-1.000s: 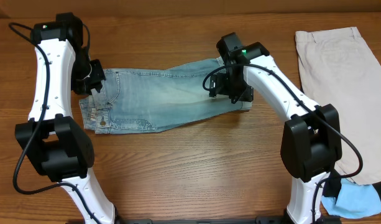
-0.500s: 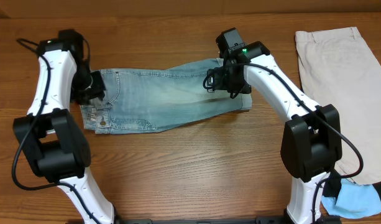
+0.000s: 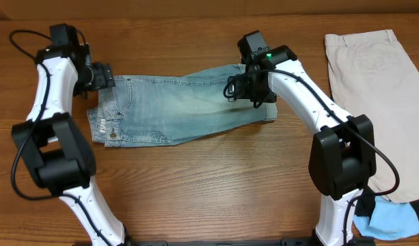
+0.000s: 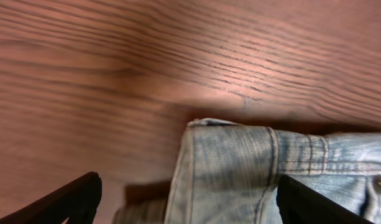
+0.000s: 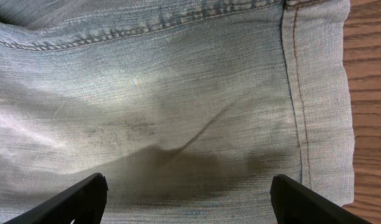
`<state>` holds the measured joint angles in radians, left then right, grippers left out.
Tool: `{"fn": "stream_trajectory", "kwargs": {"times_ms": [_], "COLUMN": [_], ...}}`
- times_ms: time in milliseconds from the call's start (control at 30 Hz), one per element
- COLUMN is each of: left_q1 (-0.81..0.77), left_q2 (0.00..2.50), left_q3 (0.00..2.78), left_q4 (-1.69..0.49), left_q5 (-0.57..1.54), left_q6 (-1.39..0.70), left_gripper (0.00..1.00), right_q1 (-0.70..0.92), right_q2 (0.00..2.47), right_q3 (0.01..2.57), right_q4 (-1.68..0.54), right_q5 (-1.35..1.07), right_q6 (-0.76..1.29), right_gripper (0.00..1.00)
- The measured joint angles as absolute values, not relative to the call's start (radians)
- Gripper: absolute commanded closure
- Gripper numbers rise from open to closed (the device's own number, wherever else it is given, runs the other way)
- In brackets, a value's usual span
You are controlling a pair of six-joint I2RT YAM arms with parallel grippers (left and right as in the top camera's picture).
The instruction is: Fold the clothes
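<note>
Denim shorts (image 3: pixel 182 109) lie flat across the middle of the wooden table (image 3: pixel 216 184), waistband (image 4: pixel 240 137) to the left and hem (image 5: pixel 314 93) to the right. We read them as already doubled, one leg over the other, since only a single leg shape shows from above.

The left gripper (image 3: pixel 103 75) sits at the far corner of the waistband. Its wrist view shows both fingers spread wide, with the corner of the band between them and nothing pinched. The right gripper (image 3: pixel 253 92) hangs over the leg end near the hem. Its fingers are wide apart too, with flat cloth under them and a shallow crease in the middle, and no grip on it.

The beige shorts (image 3: pixel 380 82) lie well apart at the right edge, and the small blue cloth (image 3: pixel 397 222) is by the right arm's base. Neither is touched.

We judge the step to be lining up for a grasp before the next fold, not the fold itself. Next, each gripper needs to drop onto its edge and close on all the layers there. Then one end has to be carried over the other so that hem meets waistband. The risk we see is catching only the top layer, which would pull the doubled legs apart.
</note>
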<state>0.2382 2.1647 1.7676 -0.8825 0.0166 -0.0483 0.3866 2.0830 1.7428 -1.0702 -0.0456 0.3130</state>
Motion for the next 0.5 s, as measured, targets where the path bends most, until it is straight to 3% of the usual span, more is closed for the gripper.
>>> {"fn": "stream_trajectory", "kwargs": {"times_ms": [67,133,267,433,500], "left_q1": [0.238,0.238,0.238,0.236,0.236], "left_q2": [2.204,2.236,2.255,2.255,2.255], "left_q3": [1.768,1.767,1.767,1.767,1.767], "left_q4": [-0.866,-0.854,-0.838,-0.798,-0.783], "left_q5": [0.026,0.031,0.043,0.091,0.105], "left_q6": [-0.046,-0.044,-0.041,-0.033,-0.033], "left_gripper": [0.09,0.15,0.40,0.61,0.73], "right_q1": [0.387,0.387,0.387,0.387,0.387], "right_q2": [2.083,2.083,2.083,2.083,2.083], "right_q3": [1.743,1.743,1.743,1.743,1.743], "right_q4": [-1.069,-1.069,-1.069,-1.069,-1.069], "right_q5": [-0.045,-0.045,-0.045,-0.044,-0.044], "right_q6": [0.313,0.313,0.313,0.313,0.313], "right_gripper": [0.12,0.12,0.14,0.16,0.17]}}
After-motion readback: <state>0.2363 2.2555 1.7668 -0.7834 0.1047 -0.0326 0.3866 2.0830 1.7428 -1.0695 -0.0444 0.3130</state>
